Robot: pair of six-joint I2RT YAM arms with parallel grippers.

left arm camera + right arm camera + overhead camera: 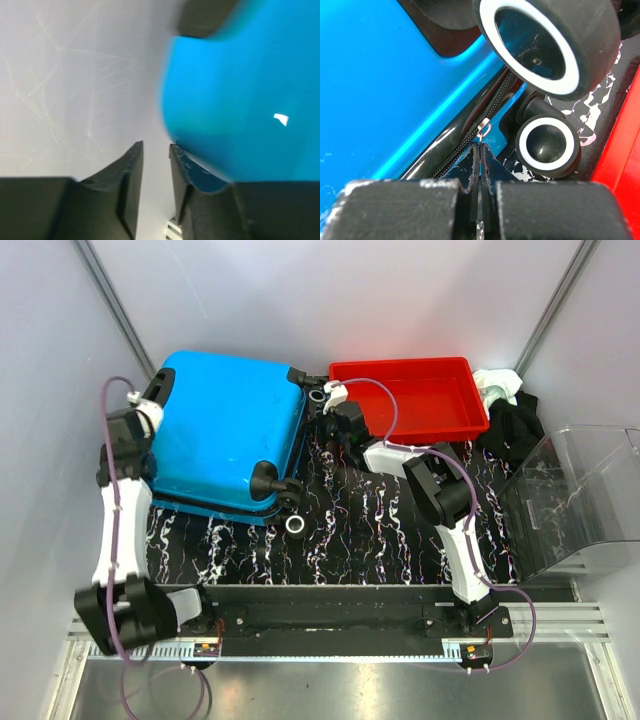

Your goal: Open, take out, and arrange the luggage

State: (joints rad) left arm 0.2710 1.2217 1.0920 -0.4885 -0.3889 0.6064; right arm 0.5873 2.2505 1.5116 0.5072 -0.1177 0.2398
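Lying flat at the far left of the bench (pixel 380 530), the luggage (pixel 225 435) is closed, shell up, its wheels pointing right towards the red tray (pixel 410 365). That places the zipper seam along the right edge, within reach of the right arm.

The right gripper (pixel 480 145) has its fingers (pixel 467 167) clenched together at the seam, between the blue shell and the small wheel (pixel 547 145). The silver ring of the zipper pull (pixel 483 131) sits right at their tips. The tab itself is hidden, but it looks pinched between them, ready to be dragged along the zipper (pixel 490 107). Judging from this, the step in hand is the unzipping, so the task is at its very start.

The left gripper (pixel 156 145) is at the far left corner of the case, squeezed between the shell and the side wall (pixel 75 75). Its fingers are parted with nothing in the gap, and the blue corner lies against the outer side of one finger. It is moving and opening, probably to get a grip on the case.

The tray and the clear bin (pixel 590 490) at the right likely wait for the contents.
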